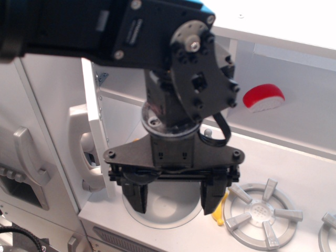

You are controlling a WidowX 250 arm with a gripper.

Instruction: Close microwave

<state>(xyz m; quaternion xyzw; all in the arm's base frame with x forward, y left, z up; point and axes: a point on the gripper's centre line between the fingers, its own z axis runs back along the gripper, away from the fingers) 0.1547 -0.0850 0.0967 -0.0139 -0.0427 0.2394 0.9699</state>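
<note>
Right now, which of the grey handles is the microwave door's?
The tall grey handle on the open white door, just left of the sink. Another grey handle sits lower, cut off by the bottom edge.

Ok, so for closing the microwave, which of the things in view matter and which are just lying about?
For the job:
- microwave, by its grey door handle
- pincer, open and holding nothing

Just lying about:
- red and white toy
- yellow item, partly hidden
- grey burner
- round sink bowl
</note>
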